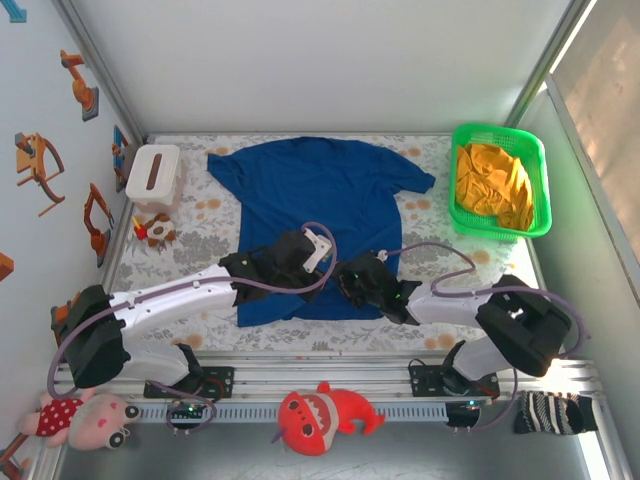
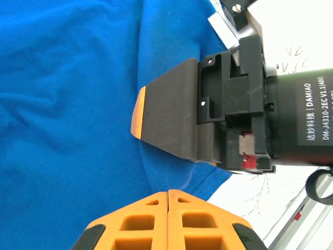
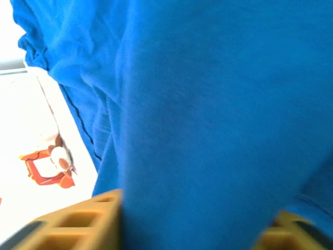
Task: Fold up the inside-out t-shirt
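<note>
The inside-out t-shirt [image 1: 320,185] is royal blue and lies spread flat on the patterned table cover, collar at the far side. Both grippers meet over its near hem. My left gripper [image 1: 315,268] [image 2: 168,194] is shut, and the blue cloth [image 2: 67,104] lies beyond its orange fingertips. Just beyond it the right gripper [image 1: 348,280] [image 2: 139,112] reaches in from the right. In the right wrist view a thick fold of the t-shirt [image 3: 208,104] fills the gap between its orange fingers [image 3: 99,221], which are closing on the fold from both sides.
A green basket [image 1: 497,129] holding an orange-yellow garment [image 1: 490,185] stands at the far right. A white tissue box [image 1: 153,175] and a small toy [image 1: 155,230] sit at the far left. Plush toys [image 1: 325,415] lie in front of the arm bases.
</note>
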Controlling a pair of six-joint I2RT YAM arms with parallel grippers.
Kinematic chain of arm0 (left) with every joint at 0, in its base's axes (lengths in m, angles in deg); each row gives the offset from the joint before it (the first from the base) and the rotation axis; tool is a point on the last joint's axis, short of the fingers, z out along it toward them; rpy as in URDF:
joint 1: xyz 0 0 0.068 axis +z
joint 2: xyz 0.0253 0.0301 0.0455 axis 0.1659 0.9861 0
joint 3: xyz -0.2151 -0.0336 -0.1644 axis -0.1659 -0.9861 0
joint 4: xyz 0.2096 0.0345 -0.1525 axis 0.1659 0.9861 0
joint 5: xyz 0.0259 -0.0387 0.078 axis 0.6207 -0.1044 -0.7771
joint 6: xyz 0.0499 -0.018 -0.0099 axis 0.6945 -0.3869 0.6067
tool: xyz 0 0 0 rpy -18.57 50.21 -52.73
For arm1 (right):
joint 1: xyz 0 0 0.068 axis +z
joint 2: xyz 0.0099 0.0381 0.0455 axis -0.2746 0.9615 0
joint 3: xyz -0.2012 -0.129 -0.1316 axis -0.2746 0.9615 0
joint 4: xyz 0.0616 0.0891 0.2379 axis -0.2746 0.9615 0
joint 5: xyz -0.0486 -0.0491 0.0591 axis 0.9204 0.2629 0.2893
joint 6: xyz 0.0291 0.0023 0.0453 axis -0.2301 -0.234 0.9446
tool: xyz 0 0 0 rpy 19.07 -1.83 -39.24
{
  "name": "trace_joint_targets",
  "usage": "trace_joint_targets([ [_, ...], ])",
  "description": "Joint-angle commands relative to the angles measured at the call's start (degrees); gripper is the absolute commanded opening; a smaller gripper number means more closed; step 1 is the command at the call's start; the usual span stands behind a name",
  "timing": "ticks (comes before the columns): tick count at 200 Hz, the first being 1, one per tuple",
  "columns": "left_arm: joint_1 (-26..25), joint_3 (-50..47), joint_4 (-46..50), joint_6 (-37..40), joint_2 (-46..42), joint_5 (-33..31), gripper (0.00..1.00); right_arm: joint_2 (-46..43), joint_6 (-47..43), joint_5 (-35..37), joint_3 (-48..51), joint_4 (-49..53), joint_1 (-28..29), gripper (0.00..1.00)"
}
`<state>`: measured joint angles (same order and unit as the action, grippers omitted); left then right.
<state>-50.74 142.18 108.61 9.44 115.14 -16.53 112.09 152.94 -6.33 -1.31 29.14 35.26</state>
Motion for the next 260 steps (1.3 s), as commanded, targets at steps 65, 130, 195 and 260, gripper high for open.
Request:
trace_joint_targets([
  [65,0.5,-5.3,-1.7,2.0,-3.3,-3.1,0.67,-10.4,-3.6,3.6,-2.7,5.7,0.3,0.0],
  [130,-6.0,-8.3,-7.0,3.7,-1.9,-12.4,0.82,-15.7,-7.1,5.6,-5.4,15.2,0.2,0.0],
  [195,-10.8,-9.8,-13.5,3.5,1.6,-16.8,0.87,-15.3,-7.1,5.5,-5.6,15.2,0.2,0.0],
  [260,-12.3,-8.3,-16.6,2.8,10.3,-24.5,0.91,-15.5,-7.4,4.9,-6.5,15.5,0.2,0.0],
])
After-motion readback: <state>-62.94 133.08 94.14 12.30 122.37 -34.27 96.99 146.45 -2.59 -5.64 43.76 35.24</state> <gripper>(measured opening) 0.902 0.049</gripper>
